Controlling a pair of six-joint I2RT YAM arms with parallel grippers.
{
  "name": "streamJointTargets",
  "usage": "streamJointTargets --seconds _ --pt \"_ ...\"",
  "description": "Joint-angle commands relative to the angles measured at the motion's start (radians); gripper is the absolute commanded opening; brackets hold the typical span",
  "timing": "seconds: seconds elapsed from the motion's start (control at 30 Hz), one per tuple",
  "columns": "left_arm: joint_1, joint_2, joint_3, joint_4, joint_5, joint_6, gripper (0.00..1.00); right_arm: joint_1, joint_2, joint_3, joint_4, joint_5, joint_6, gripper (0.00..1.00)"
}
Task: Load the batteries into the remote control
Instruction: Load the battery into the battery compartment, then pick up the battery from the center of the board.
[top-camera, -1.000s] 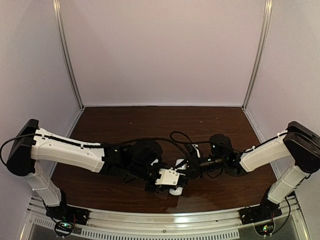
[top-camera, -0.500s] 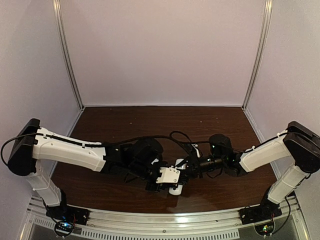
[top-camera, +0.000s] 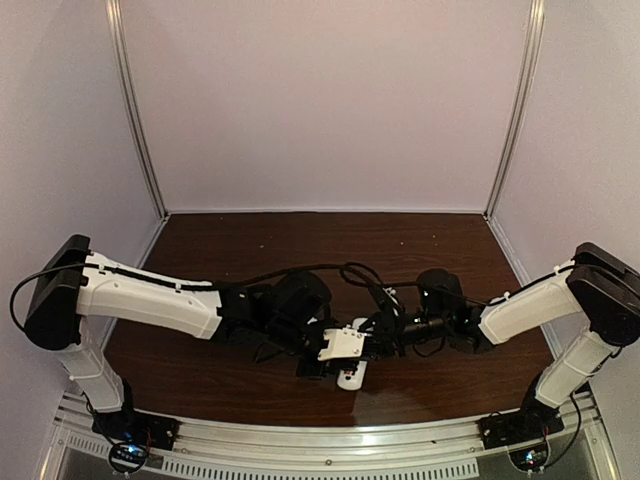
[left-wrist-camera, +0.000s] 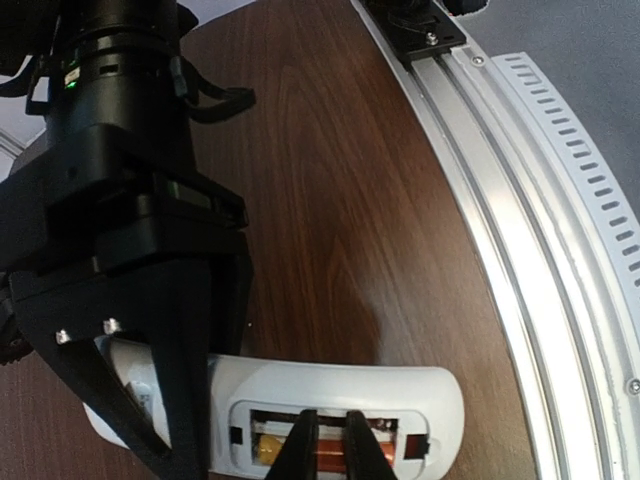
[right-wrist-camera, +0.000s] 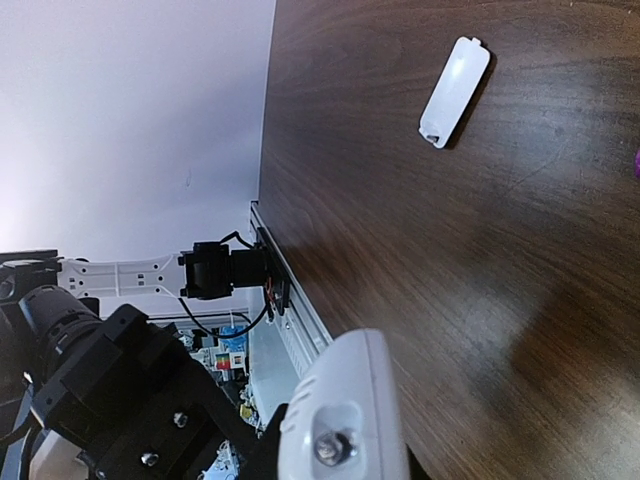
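The white remote control (left-wrist-camera: 340, 385) lies back-up just above the table, its battery recess open. An orange battery (left-wrist-camera: 335, 452) lies lengthwise in the recess. My left gripper (left-wrist-camera: 331, 450) comes down from above, shut, with its two thin tips side by side on the orange battery. My right gripper (right-wrist-camera: 340, 445) is shut on the remote control (right-wrist-camera: 350, 400) at one end; in the left wrist view its black fingers (left-wrist-camera: 190, 360) clamp the remote's left end. From above, both grippers meet at the remote (top-camera: 352, 377) near the table's front middle. A purple sliver (right-wrist-camera: 636, 163) shows at the frame edge, too little to identify.
The white battery cover (right-wrist-camera: 455, 92) lies loose on the dark wood table, behind the grippers (top-camera: 389, 296). The metal rail (left-wrist-camera: 520, 230) of the table's front edge runs close to the remote. Cables loop over both wrists.
The left arm has pushed a little to the right and back over the remote. The remote's near end has hardly moved. The right arm has stayed put.
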Motion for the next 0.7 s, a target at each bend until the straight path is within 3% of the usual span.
streamJointTargets --seconds 0.0,0.23,0.37,0.67 --pt "0.042 0.036 -0.006 -0.022 -0.044 -0.005 0.13 0.021 -0.035 0.034 0.121 -0.089 0.043 0.0" --pt "0.055 0.024 -0.028 -0.01 -0.019 0.019 0.12 0.021 -0.044 0.029 0.158 -0.106 0.061 0.0" --pt "0.052 -0.021 -0.035 0.008 0.021 0.031 0.17 0.011 -0.043 0.026 0.112 -0.085 0.031 0.0" --pt "0.001 -0.215 -0.078 0.084 -0.025 -0.006 0.45 -0.091 -0.112 0.007 -0.029 -0.025 -0.096 0.0"
